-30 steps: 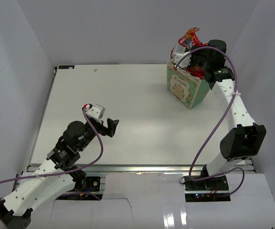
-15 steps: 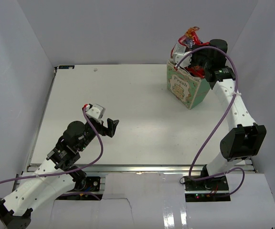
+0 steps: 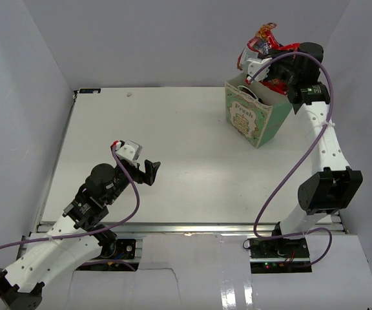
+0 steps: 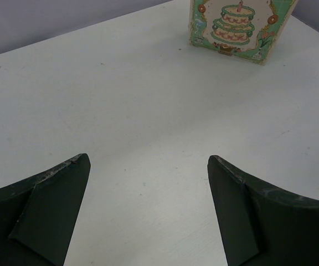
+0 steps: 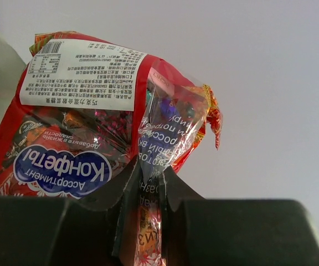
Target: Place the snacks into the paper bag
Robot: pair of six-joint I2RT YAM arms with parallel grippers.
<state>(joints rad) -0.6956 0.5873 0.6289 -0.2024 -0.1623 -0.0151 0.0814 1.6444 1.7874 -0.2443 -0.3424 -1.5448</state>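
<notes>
Candy bag [image 5: 76,138]: red, crinkly, white label | right pincer [image 5: 148,180]: clamped on its clear edge | left pincer [image 4: 148,163]: wide apart

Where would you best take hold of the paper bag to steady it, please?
I'd pinch the rim of the paper bag, at its labelled wall, from above with the open left claw. It stands upright, offering a thin edge; the right claw, holding the red candy bag, crowds the far side.
</notes>
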